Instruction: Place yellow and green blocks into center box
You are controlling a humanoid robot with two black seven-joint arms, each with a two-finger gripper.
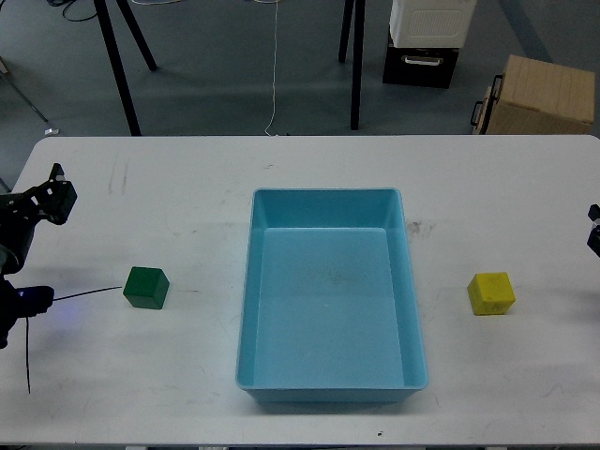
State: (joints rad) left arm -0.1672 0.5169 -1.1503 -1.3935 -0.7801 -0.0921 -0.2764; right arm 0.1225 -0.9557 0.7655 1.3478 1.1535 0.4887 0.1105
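Observation:
The dark green block (146, 287) sits on the white table, left of the light-blue center box (330, 386). The yellow block (491, 292) rests on the table to the right of the box. The box holds nothing. My left gripper (54, 194) hovers at the far left edge, up and to the left of the green block and well apart from it; it is dark and its fingers cannot be told apart. Only a sliver of my right gripper (593, 230) shows at the right edge, up and to the right of the yellow block.
A thin black cable (84, 295) runs across the table from the left arm toward the green block. Beyond the table's far edge are black stand legs (120, 70), a white-and-black case (427, 42) and a brown cardboard box (542, 94) on the floor.

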